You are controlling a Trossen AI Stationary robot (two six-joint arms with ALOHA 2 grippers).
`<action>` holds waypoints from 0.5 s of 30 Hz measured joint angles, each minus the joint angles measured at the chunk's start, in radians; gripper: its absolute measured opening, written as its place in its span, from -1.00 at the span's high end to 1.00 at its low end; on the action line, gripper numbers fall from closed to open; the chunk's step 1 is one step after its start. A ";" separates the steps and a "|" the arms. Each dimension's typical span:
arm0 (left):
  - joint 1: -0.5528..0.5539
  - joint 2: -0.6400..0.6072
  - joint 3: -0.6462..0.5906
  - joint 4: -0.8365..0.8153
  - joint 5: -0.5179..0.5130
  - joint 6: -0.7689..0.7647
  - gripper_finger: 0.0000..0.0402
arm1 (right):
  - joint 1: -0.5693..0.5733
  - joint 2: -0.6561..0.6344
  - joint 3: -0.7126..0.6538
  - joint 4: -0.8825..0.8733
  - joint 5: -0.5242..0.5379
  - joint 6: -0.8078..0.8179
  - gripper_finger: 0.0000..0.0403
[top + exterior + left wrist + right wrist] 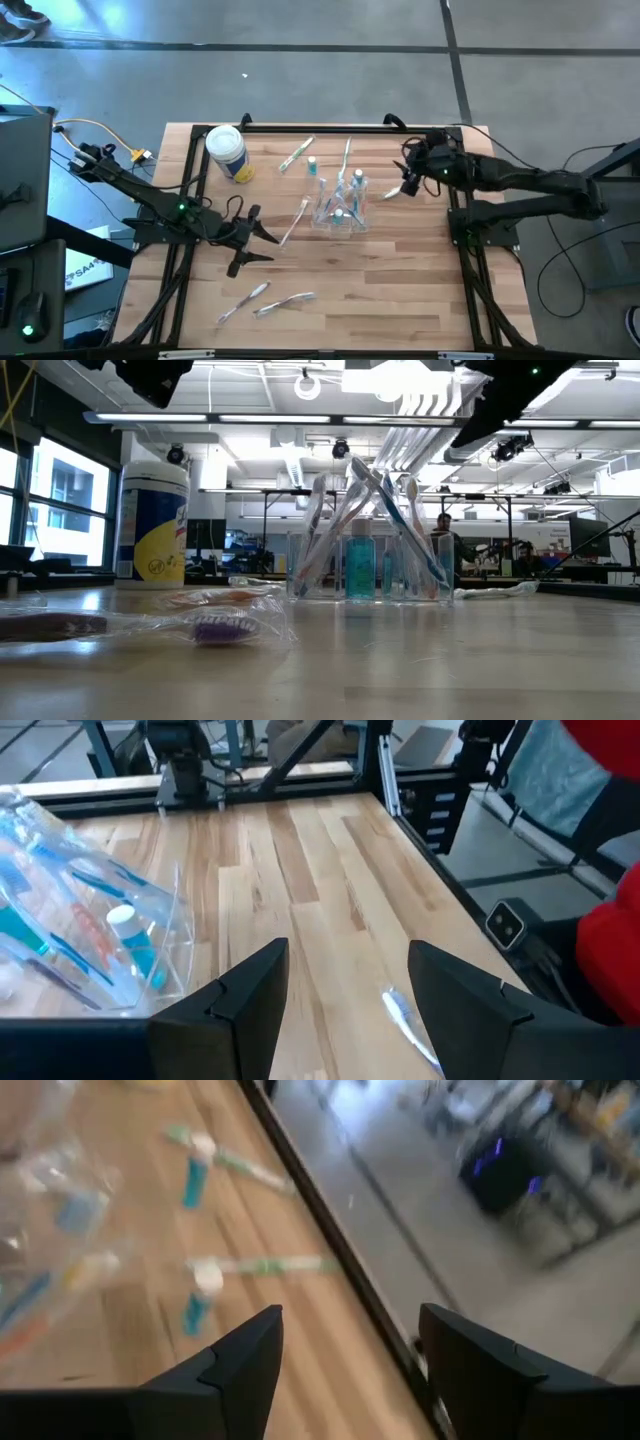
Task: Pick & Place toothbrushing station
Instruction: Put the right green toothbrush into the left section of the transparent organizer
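Note:
The toothbrushing station is a clear boxy holder standing on the wooden table at mid-table. Several toothbrushes lean in it and small teal tubes stand in it. It also shows in the low view and the left wrist view. My left gripper is open and empty, raised above the table to the holder's left. My right gripper is open and empty, raised to the holder's right near the far right corner. In its wrist view the fingers stand wide apart.
A white tub with a yellow label stands at the far left. Loose toothbrushes lie at the back, beside the holder and near the front edge. A wrapped one lies close to the low camera. A black frame edges the table.

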 joint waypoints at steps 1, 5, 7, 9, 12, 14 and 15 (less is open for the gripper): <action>0.000 0.000 0.000 0.000 0.000 -0.004 -0.03 | -0.014 0.005 0.027 -0.059 -0.016 0.026 -0.13; 0.000 0.000 0.000 0.001 0.000 -0.007 -0.03 | -0.082 0.043 0.079 -0.252 -0.132 0.084 -0.13; 0.000 0.000 0.000 0.005 -0.011 -0.005 -0.03 | -0.121 0.071 0.079 -0.308 -0.183 0.091 -0.13; 0.000 0.000 0.000 0.007 -0.039 -0.004 -0.03 | -0.159 0.109 0.079 -0.360 -0.237 0.113 -0.13; 0.010 -0.001 0.000 0.011 -0.089 0.010 -0.03 | -0.210 0.191 0.079 -0.401 -0.286 0.113 -0.13; 0.035 -0.002 0.000 0.011 -0.093 0.018 -0.03 | -0.240 0.247 0.079 -0.420 -0.302 0.083 -0.13; 0.049 -0.004 0.000 0.008 -0.093 0.010 -0.03 | -0.253 0.273 0.079 -0.425 -0.310 0.063 -0.13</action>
